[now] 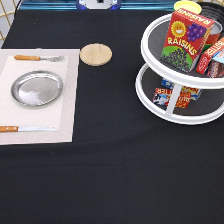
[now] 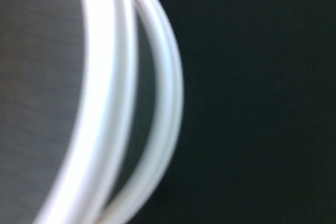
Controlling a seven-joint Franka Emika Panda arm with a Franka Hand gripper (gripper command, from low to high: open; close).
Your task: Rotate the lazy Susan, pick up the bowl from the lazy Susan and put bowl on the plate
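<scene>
The lazy Susan (image 1: 150,37) stands at the exterior view's right, white with two tiers and dark grey shelves. A red raisins box (image 1: 186,40) and other packets fill its upper tier. A glossy black curved edge behind the box at the top right looks like the bowl (image 1: 214,11), mostly hidden. The silver plate (image 1: 37,88) lies empty on a pale placemat (image 1: 67,100) at the left. The gripper does not show in the exterior view. The wrist view shows the lazy Susan's two white rims (image 2: 112,100) from close by, with grey shelf beside them.
A fork (image 1: 37,58) and a knife (image 1: 25,129) lie on the placemat above and below the plate. A round wooden coaster (image 1: 95,54) sits right of the placemat. Small packets (image 1: 167,95) lie on the lower tier. A black cloth (image 1: 110,165) covers the table.
</scene>
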